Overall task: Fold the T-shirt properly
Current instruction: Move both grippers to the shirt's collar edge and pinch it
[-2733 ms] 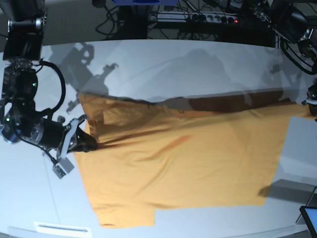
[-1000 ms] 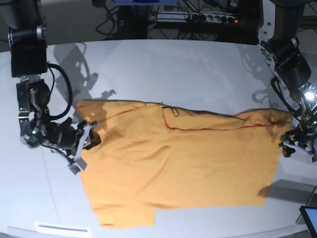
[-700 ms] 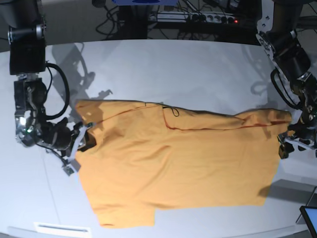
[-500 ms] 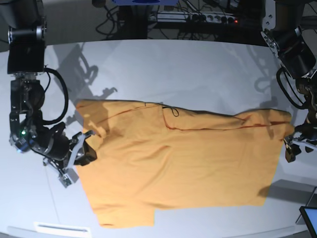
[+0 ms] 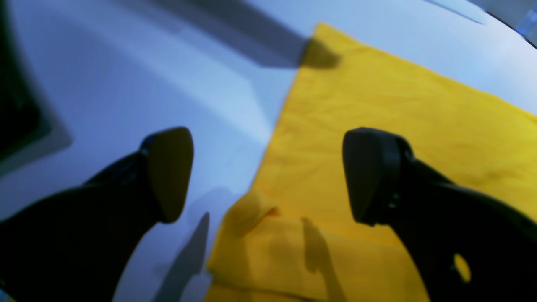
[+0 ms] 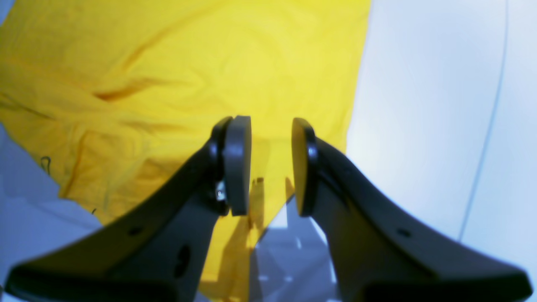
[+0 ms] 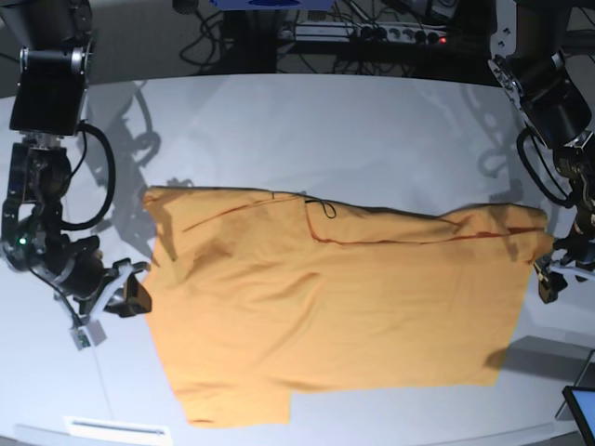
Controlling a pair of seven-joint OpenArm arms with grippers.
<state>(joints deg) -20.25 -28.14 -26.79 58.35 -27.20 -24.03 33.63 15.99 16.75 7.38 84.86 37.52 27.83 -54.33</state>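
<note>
Since the earlier frames both arms have let go and drawn back from the T-shirt point(image 7: 335, 297), whose far edge, lifted before, now lies folded down toward the middle.

T-shirt: orange-yellow, lies spread across the middle of the pale table point(image 7: 307, 139). Far edge doubled over on itself; a thin dark line of stitching runs along that fold. Near the fold's middle a small loop of dark thread shows. Near edge is stepped, with a longer flap at the base view's lower left.

Left tool point(image 5: 268, 174): released, jaws standing wide apart with nothing between them. In the base view it sits just off the cloth's right-hand edge point(image 7: 548, 279). Its wrist camera looks down at that edge: a folded corner of the cloth lies below and between the fingers, bare table to one side. That view is blurred, but neither finger touches the cloth.

Right tool point(image 6: 270, 165): jaws parted by a narrow gap, nothing caught in it. Through the gap a corner of the cloth and the table surface are visible below. In the base view this tool point(image 7: 125, 297) sits on the left, just beside the cloth's left edge and apart from it.

Power strip point(image 7: 372, 35) and cables lie beyond the table's far edge.
</note>
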